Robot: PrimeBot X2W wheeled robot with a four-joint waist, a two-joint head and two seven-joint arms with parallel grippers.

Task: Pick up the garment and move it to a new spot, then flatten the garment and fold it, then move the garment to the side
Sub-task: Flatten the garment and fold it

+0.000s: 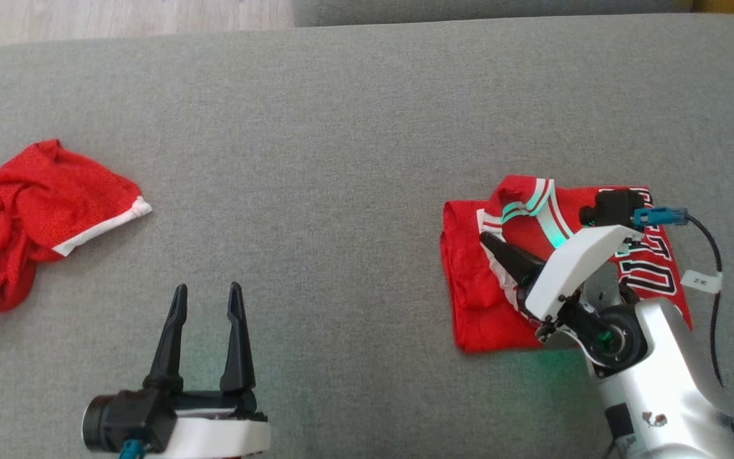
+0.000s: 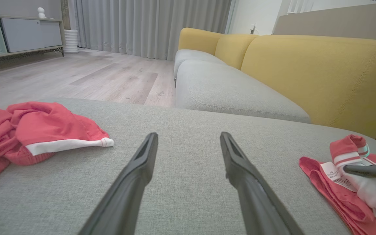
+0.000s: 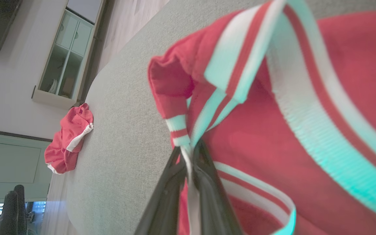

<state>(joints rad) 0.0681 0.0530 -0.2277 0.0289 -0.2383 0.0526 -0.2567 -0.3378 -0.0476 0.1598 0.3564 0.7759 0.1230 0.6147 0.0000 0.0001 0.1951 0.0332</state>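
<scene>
black, white and silver two-armed robot

the left gripper (image 1: pixel 207 290) has two long, black, tapered fingers (image 1: pixel 168 344) on a black base, with a rounded white plastic shell (image 1: pixel 220 437) beneath, a black cylindrical camera housing (image 1: pixel 107 424) beside it and a teal connector (image 1: pixel 130 450) below that. the right gripper (image 1: pixel 487 238) has the same dark fingers on a white wedge-shaped cover (image 1: pixel 580 264) dotted with small dark screws (image 1: pixel 561 298); a boxy black camera (image 1: pixel 612 207) takes a teal plug (image 1: pixel 660 217) and a thin black cable (image 1: pixel 715 255) bearing a small white tag (image 1: pixel 702 280). a round black joint (image 1: pixel 609 338) glows green, and the smooth silver forearm (image 1: pixel 666 382) carries a small reddish mark (image 1: pixel 654 419).
</scene>
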